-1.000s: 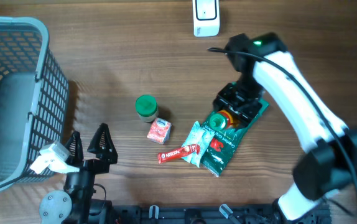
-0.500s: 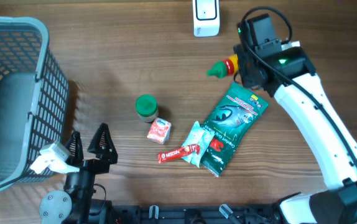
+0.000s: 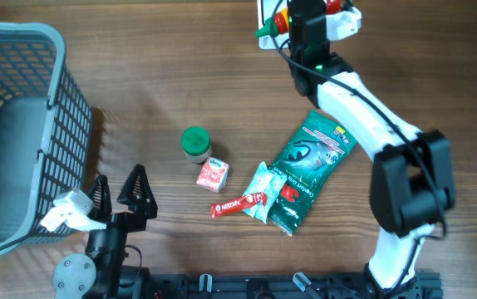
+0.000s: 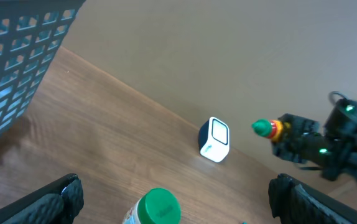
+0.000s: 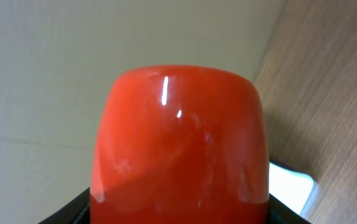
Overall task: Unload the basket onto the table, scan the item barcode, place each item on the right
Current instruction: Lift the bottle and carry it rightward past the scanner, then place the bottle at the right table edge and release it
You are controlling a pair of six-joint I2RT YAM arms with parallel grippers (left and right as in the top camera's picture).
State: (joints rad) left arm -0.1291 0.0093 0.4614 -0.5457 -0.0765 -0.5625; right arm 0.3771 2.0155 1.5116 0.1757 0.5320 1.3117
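Right claw [image 3: 307, 18] clamped on the bottle [image 5: 178, 137], raised above the bench [image 3: 180, 83], close to the scanner [image 4: 214, 139]; left claw [image 3: 120, 193] apart, idle. Risk — the glossy bottle twists in the grip, or presents its wrong side — likely no read.

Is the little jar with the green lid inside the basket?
No, the green-lidded jar stands on the wooden table, well outside the basket.
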